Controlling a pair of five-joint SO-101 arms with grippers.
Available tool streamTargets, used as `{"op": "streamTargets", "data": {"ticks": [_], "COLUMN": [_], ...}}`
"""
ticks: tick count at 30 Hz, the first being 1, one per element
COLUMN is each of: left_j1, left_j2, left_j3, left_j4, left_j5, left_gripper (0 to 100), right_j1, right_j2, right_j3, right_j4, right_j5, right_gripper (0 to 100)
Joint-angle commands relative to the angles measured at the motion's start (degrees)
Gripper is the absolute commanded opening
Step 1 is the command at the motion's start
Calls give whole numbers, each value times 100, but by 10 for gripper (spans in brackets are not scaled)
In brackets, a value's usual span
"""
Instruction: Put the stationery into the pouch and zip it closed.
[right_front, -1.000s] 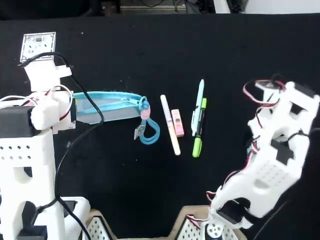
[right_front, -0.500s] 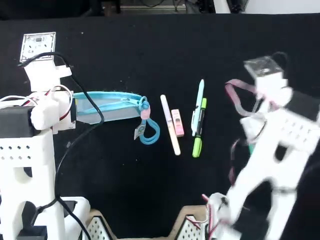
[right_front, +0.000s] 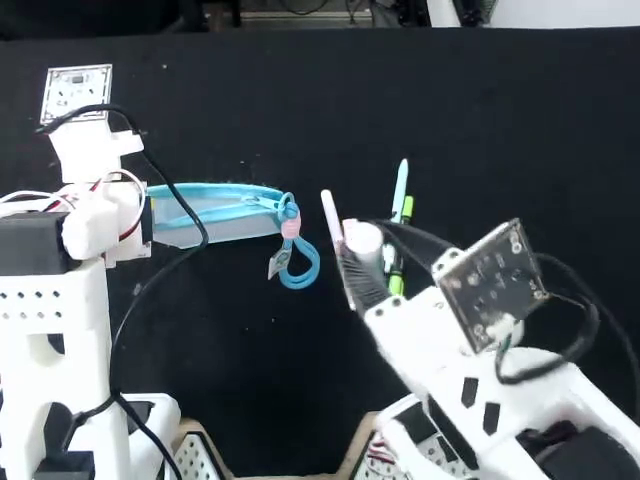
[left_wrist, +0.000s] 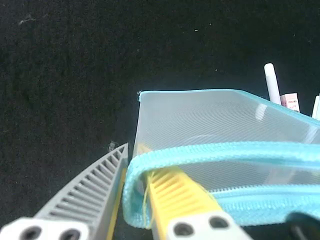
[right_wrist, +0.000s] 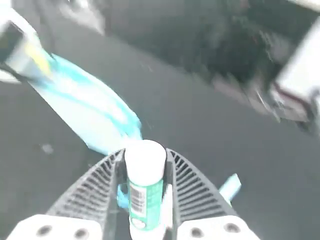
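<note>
A see-through mesh pouch (right_front: 215, 216) with a blue zipper lies at the left, and a blue strap loop (right_front: 298, 266) hangs off its right end. My left gripper (right_front: 150, 222) is shut on the pouch's left edge. In the left wrist view its yellow finger (left_wrist: 172, 192) sits inside the pouch (left_wrist: 215, 127) and its grey finger (left_wrist: 92, 187) outside. My right gripper (right_front: 358, 250) hovers over the stationery row, shut on a white and green tube (right_wrist: 145, 185). A white pen (right_front: 329, 212), a mint pen (right_front: 401, 182) and a green highlighter (right_front: 406, 210) lie partly hidden under that arm.
A pink eraser (left_wrist: 290, 100) lies beside the white pen (left_wrist: 271, 82), just past the pouch. The right arm's body (right_front: 480, 340) takes up the lower right of the black table. The left arm's tower (right_front: 50, 300) stands at the left edge.
The right arm has swung from the table's right side to the middle, above the stationery and toward the pouch. The left arm and the pouch have stayed put.
</note>
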Motion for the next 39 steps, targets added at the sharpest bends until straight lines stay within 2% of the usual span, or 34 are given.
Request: {"op": "streamTargets", "data": {"ticks": [1, 7, 11, 13, 18, 22, 30, 34, 39], "left_j1": [-13, -13, 40, 286, 804, 831, 831, 831, 831], "left_j2": [97, 97, 97, 97, 88, 88, 88, 88, 88], "left_j3": [119, 119, 119, 75, 75, 66, 92, 110, 75], "left_j4": [53, 53, 70, 237, 308, 290, 466, 466, 466], "left_j5": [9, -18, -26, -35, -35, -35, -35, -290, -281], "left_gripper": [30, 30, 30, 30, 30, 30, 30, 30, 30], "right_j1": [-844, -1591, -1758, -1758, -1758, -1758, -1600, -1600, -1600], "right_j2": [-31, -48, -57, -57, -66, -48, -66, -66, -40], "right_j3": [-251, 347, 1112, 1429, 1921, 2448, 3714, 3864, 4057], "right_j4": [-1081, -2558, -3552, -3912, -4237, -4396, -6092, -6321, -6312], "right_j5": [-158, -114, -114, -114, -114, -114, -149, -149, -123], "right_gripper": [11, 11, 11, 11, 11, 11, 11, 11, 11]}}
